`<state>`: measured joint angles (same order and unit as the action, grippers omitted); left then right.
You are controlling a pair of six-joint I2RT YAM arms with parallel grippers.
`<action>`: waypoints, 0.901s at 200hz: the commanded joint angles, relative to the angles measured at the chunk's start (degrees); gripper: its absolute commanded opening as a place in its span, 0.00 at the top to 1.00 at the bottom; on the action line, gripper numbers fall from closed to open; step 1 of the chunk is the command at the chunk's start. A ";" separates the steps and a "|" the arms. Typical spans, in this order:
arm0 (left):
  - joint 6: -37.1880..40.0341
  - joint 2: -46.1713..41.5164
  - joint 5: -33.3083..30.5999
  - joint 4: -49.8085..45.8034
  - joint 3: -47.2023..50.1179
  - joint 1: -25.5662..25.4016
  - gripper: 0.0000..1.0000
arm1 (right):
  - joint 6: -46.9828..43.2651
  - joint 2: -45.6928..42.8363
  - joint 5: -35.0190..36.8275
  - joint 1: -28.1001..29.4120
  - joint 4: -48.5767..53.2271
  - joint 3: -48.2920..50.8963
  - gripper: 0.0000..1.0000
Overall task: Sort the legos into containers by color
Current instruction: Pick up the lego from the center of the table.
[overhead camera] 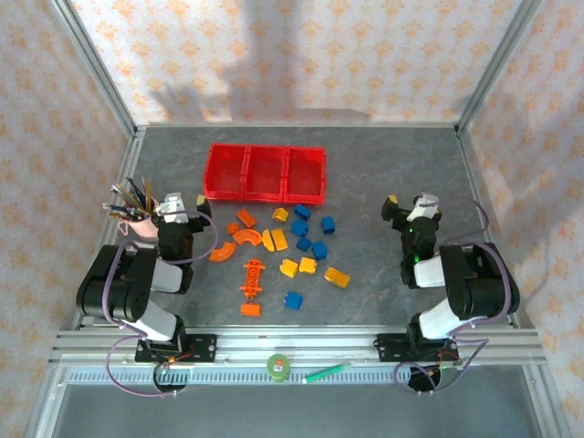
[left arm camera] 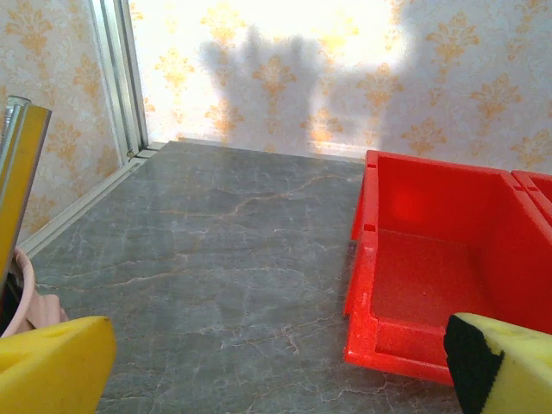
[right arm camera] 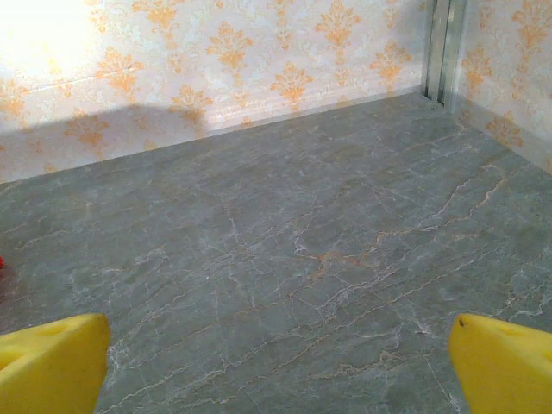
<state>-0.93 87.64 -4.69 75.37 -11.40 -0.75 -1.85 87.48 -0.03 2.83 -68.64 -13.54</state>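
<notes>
The legos lie loose in the middle of the table: an orange arch [overhead camera: 246,235], a long spiky orange piece [overhead camera: 253,275], blue bricks [overhead camera: 302,212] and yellow bricks [overhead camera: 337,276]. Behind them stand the containers [overhead camera: 265,173], three joined red bins in a row, all bare inside. My left gripper [overhead camera: 187,204] hovers left of the legos, open, with nothing between its yellow fingertips [left arm camera: 52,366]; the leftmost bin [left arm camera: 431,259] lies ahead to its right. Over bare table to the right of the legos, my right gripper [overhead camera: 411,203] also stands open, its fingertips [right arm camera: 504,362] wide apart.
A pink cup of pencils [overhead camera: 137,214] stands close to the left gripper's left side, its rim [left arm camera: 21,293] at the left wrist view's edge. A green tape roll [overhead camera: 278,367] and a green pen [overhead camera: 326,372] lie on the front rail. Patterned walls and metal posts enclose the table.
</notes>
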 commanded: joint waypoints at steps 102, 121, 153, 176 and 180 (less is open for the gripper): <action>1.10 0.26 1.29 2.53 0.41 -0.30 0.01 | -1.14 -0.32 -0.17 -0.28 -1.78 0.17 0.00; 1.11 0.26 1.28 2.46 0.41 -0.30 0.01 | -1.14 -0.35 -0.20 -0.37 -1.78 0.18 0.00; 1.11 0.22 1.17 2.50 0.41 -0.30 0.01 | -1.14 -0.39 -0.21 -0.29 -1.77 0.14 0.00; 1.17 0.20 1.09 2.63 0.41 -0.35 0.01 | -1.15 -0.47 -0.17 -0.35 -1.79 0.18 0.00; 1.19 0.25 1.08 2.62 0.42 -0.39 0.01 | -1.14 -0.46 -0.22 -0.29 -1.77 0.25 0.00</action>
<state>-0.93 87.64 -4.67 75.37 -11.40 -0.75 -1.85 87.48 -0.05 2.83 -68.64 -13.54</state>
